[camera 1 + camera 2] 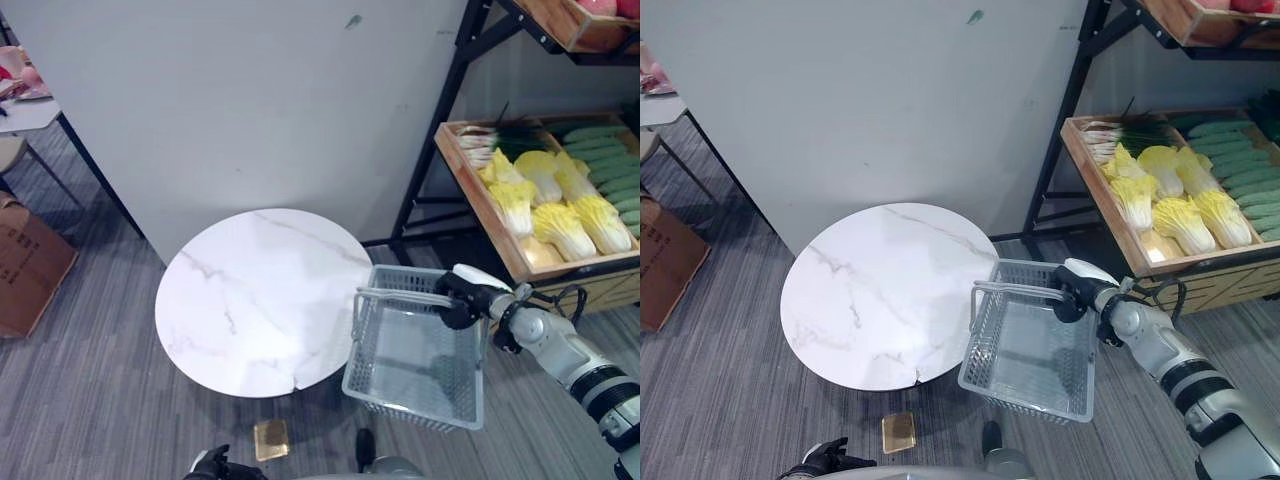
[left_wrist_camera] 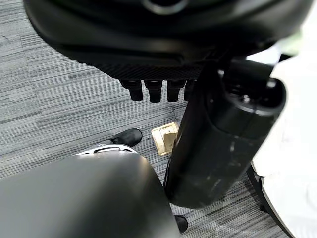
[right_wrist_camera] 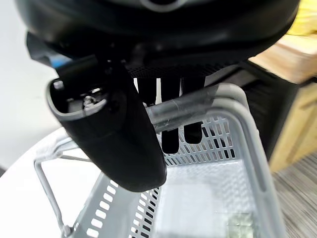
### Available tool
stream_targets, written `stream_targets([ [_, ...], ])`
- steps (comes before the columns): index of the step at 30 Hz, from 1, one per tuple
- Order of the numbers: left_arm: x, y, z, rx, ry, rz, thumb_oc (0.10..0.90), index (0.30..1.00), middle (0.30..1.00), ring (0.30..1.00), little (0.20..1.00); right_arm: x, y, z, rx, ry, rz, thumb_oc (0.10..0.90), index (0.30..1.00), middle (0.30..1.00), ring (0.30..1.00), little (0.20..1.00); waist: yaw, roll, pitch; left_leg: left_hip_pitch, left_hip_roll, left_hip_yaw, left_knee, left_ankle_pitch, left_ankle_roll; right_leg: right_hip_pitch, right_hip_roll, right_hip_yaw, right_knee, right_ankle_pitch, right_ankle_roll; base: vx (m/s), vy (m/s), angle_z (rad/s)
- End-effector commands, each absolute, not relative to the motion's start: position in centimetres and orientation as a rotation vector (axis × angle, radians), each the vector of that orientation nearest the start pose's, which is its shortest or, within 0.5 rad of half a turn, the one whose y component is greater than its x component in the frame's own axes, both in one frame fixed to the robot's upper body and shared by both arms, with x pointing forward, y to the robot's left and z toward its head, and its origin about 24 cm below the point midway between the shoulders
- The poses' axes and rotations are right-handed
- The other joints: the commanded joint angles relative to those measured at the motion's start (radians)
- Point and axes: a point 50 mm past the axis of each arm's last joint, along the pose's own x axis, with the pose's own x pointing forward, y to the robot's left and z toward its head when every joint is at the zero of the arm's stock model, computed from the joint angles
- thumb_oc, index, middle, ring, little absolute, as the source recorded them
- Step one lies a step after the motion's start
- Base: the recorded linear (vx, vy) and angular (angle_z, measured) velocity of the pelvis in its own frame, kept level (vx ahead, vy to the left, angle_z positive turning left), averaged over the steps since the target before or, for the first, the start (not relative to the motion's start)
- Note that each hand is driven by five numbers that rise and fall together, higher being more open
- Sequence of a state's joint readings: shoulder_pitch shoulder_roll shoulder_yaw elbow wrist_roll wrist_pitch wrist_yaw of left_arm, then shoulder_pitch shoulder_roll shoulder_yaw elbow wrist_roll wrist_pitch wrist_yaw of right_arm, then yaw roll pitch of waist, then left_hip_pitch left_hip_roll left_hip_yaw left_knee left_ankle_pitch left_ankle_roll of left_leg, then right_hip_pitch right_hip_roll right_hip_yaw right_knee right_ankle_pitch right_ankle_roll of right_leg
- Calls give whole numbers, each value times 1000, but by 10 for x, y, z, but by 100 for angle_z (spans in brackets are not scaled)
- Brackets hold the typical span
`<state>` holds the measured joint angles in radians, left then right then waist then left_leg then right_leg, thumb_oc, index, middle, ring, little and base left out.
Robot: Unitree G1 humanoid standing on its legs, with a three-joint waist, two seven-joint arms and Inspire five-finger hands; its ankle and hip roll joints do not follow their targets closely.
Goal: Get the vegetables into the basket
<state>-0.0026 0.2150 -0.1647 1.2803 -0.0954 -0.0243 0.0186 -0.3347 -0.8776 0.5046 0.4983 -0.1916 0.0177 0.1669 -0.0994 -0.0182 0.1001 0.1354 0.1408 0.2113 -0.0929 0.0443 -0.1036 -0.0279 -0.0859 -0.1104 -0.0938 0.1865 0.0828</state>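
A brown cardboard box sits on the grey carpet at the far left. The left hand shows low at the bottom edge of the head views, just above the height of the desk top and well apart from everything on the right; in its wrist view its fingers hang in a short, relaxed row with nothing in them, above a small gold-coloured square lying on the carpet. The round white marble desk stands in the middle, in front of a pale wall. Just beside its right edge, the grey mesh basket hangs in the air, tilted, with nothing inside that I can make out. The right hand is at the basket's raised handle; in the right wrist view its fingers curl over the handle bar with the thumb on the near side. Further right, a wooden crate on a black shelf rack holds the vegetables: green onions at the back, napa cabbages in the middle, and cucumbers at the far right.
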Motion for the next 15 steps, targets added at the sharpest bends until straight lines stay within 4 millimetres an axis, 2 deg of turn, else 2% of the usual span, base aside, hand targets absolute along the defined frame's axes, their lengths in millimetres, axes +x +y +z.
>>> stream_targets([
  [1, 85, 210, -169, 277, 1266, -47, 900, 1000, 1000, 1000, 1000, 320, -301, 107, -1189, 183, 86, 400, 300, 300, 300, 300, -1, -38, -9, -18, -31, 30, 6, 28, -13, 82, -34, 51, 44, -72, 73, 8, -5, -8],
  [5, 86, 208, -169, 274, 1265, -51, 900, 1000, 1000, 1000, 1000, 309, -322, 91, -1195, 282, 32, 400, 300, 300, 300, 300, -11, -28, -9, -12, -29, 33, 6, 26, -13, 82, -32, 64, 45, -74, 70, 9, -6, -10],
  [6, 87, 208, -169, 278, 1262, -59, 900, 1000, 1000, 1000, 1000, 302, -334, 79, -1203, 356, 4, 400, 300, 300, 300, 300, -15, -25, -8, -11, -29, 32, 6, 26, -12, 83, -31, 65, 46, -77, 69, 2, -11, -12],
  [8, 88, 208, -168, 279, 1263, -60, 900, 1000, 1000, 1000, 1000, 299, -340, 74, -1201, 387, -12, 400, 300, 300, 300, 300, -17, -23, -7, -10, -28, 31, 6, 26, -12, 82, -31, 67, 47, -77, 69, -2, -6, -6],
  [10, 89, 208, -168, 285, 1260, -67, 900, 1000, 1000, 1000, 1000, 289, -352, 58, -1214, 477, -30, 400, 300, 300, 300, 300, -18, -20, -7, -10, -30, 29, 6, 25, -11, 82, -31, 67, 46, -77, 68, 1, -3, -2],
  [11, 89, 208, -168, 285, 1260, -66, 900, 1000, 1000, 1000, 1000, 289, -352, 58, -1214, 477, -30, 400, 300, 300, 300, 300, -18, -20, -7, -10, -30, 29, 6, 25, -11, 82, -31, 67, 46, -77, 68, 0, 0, 0],
  [12, 90, 208, -168, 289, 1253, -72, 900, 1000, 1000, 1000, 1000, 276, -366, 43, -1210, 574, -64, 400, 300, 300, 300, 300, -17, -17, -6, -11, -31, 26, 6, 25, -11, 82, -32, 67, 45, -76, 69, 0, 0, 0],
  [13, 90, 209, -168, 298, 1255, -74, 900, 1000, 1000, 1000, 1000, 270, -370, 31, -1201, 629, -67, 400, 300, 300, 300, 300, -16, -14, -3, -11, -31, 23, 6, 25, -11, 83, -33, 66, 44, -75, 69, 0, 0, 0],
  [15, 90, 209, -168, 298, 1256, -76, 900, 1000, 1000, 1000, 1000, 268, -370, 28, -1196, 640, -69, 400, 300, 300, 300, 300, -17, -15, -4, -11, -32, 22, 6, 25, -12, 83, -33, 66, 44, -75, 69, 0, 0, 0],
])
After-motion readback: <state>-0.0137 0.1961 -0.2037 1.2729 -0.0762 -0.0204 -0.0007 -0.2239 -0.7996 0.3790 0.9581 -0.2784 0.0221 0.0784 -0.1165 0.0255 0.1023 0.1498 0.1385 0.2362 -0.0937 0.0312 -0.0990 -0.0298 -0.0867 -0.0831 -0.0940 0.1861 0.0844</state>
